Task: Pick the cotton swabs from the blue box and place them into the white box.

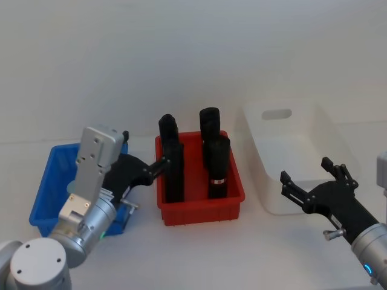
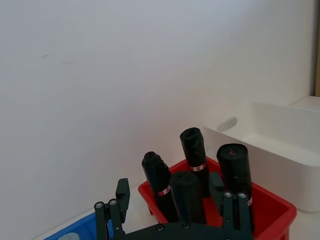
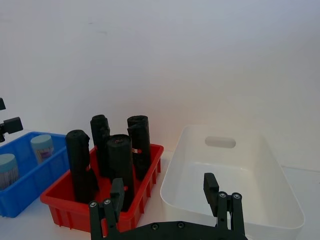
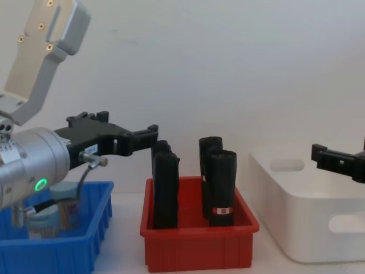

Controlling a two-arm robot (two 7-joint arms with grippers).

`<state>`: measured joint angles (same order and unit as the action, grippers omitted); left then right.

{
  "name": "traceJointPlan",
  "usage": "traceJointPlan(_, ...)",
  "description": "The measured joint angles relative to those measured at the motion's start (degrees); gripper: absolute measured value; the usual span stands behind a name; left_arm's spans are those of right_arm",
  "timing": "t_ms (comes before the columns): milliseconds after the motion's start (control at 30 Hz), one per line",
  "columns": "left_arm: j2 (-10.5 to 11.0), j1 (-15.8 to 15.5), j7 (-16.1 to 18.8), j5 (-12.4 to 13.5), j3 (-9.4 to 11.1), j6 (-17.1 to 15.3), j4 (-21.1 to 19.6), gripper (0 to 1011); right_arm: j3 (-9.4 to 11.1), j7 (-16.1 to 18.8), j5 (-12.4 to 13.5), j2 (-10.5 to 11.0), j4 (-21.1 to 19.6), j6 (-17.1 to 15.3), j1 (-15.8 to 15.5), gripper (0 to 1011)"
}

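**Q:** What stands on the desk (image 1: 199, 257)?
**A:** The white box (image 1: 294, 154) at centre right, a red bin (image 1: 199, 211) of black cylinders (image 1: 219, 163) mid-frame, and the blue box (image 1: 47, 187) at lower left.
**Q:** And the grippers?
**A:** The left gripper (image 2: 169, 185) is spread wide above the blue box's right end. The right gripper (image 1: 306, 170), also spread and grasping nothing, hangs lower right before the white box.
**Q:** The cotton swabs (image 3: 42, 147)?
**A:** Two jars, upright in the blue box.

No text, brand or number is showing clearly enough to read. A red-and-white label band (image 1: 217, 180) is wrapping the front black cylinder (image 1: 219, 158) in the red bin (image 1: 199, 212), and similar bands are circling its neighbours, but their print is too small to make out. Any printing on the cotton swabs (image 3: 41, 148) in the blue box (image 3: 22, 201) is equally illegible.
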<state>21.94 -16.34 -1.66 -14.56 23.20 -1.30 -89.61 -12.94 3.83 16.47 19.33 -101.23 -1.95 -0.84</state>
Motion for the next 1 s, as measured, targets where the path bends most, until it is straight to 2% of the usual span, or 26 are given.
traceJointPlan(233, 0.1, -1.8, -0.7, -1.7, -1.7, -1.3, 3.1, 1004, 0.0, 0.0, 0.0, 0.0, 0.0, 0.0, 0.0, 1002)
traceJointPlan(567, 0.3, -4.4, -1.0, -3.8, -4.0, -5.0, 8.4, 1004, 0.0, 0.0, 0.0, 0.0, 0.0, 0.0, 0.0, 1002)
traceJointPlan(1000, 0.7, -6.0, -0.1, -5.8, -6.2, -9.6, 13.0, 1004, 0.0, 0.0, 0.0, 0.0, 0.0, 0.0, 0.0, 1001)
